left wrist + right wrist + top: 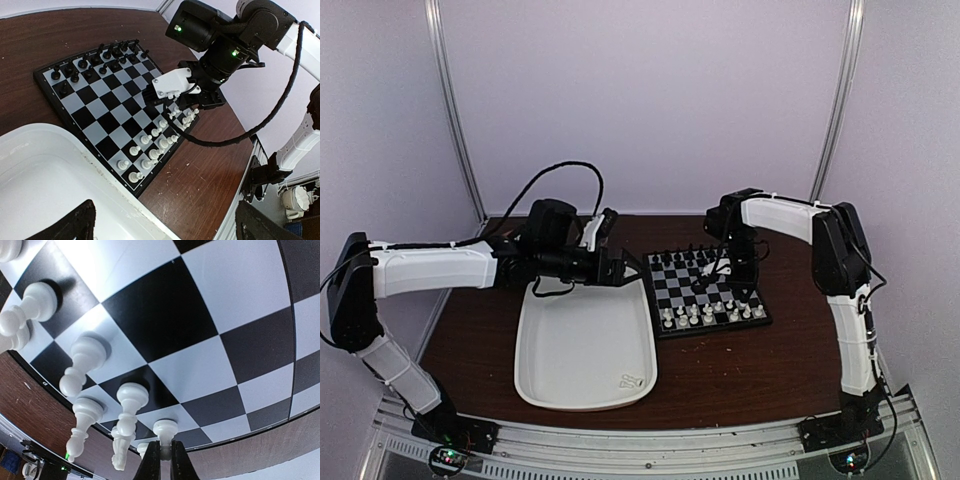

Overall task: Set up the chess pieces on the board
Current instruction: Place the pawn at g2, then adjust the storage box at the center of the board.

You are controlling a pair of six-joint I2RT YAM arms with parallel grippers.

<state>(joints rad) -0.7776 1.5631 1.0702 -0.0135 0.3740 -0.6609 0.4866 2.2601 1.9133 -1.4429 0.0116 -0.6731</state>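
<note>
The chess pieces (710,315) are standing in two rough rows along the 6 o'clock edge of the board (690,285), which is lying on the brown table (740,370) just at 3 o'clock of the white tray (570,370). The black chessmen (685,258) are lining the board's 12 o'clock edge, and the middle ranks are lying bare.

From above, the right gripper (725,270) is hanging over the board's 3 o'clock half, nose down. Its body is hiding all but its finger tips there, so that view is not telling me what it is doing. The right wrist camera is filling that in. Looking straight down at the checks, it is showing the two fingers drawn close together with one white piece (165,430) between their tips. They are looking clamped on it, though so little of the fingers is showing that I am hedging a bit. That piece is sitting near the board's rim, with taller white men crowding it toward 9 o'clock.

The left wrist camera is giving the side-on look that the others lack. It is showing the right arm bent down over the white rows. The same camera is catching the tray's rim running close beside the board's edge.

The left gripper (164,210) is hovering over the tray's 12 o'clock end, pointing toward the board. Its two dark fingers are spread wide at the bottom corners of its own view, with nothing between them.
</note>
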